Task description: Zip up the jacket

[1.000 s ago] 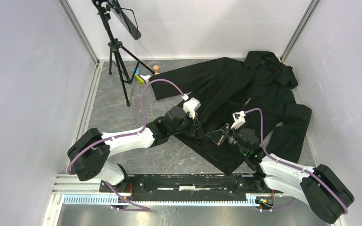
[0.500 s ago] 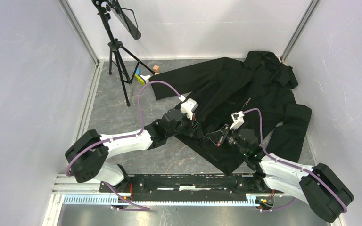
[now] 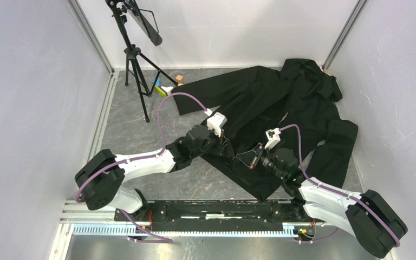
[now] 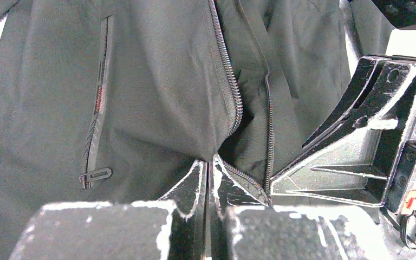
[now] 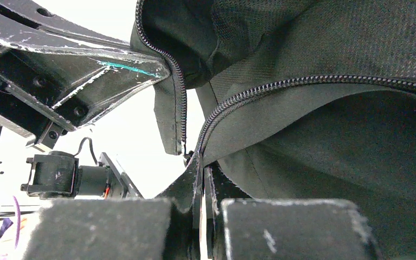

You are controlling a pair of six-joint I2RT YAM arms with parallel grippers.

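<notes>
Left arm [image 3: 146,158] nudged slightly leftward, left end effector [image 4: 208,169] pressed together pinching jacket [image 3: 287,108] hem beside zipper teeth [image 4: 233,92], right end effector [image 5: 200,165] clamped on opposite zipper edge, apparently its bottom end, jacket spread unzipped across grey surface [image 3: 135,135]

Tripod [image 3: 132,57] — well left of jacket [image 3: 271,97]

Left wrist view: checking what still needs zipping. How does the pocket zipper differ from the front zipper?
The pocket zipper lies flat with its edges together; the front zipper gapes, its tooth rows apart. The pocket zipper is short and untouched; the front zipper runs long, down into the shut left gripper. Both are black, on the jacket.
</notes>
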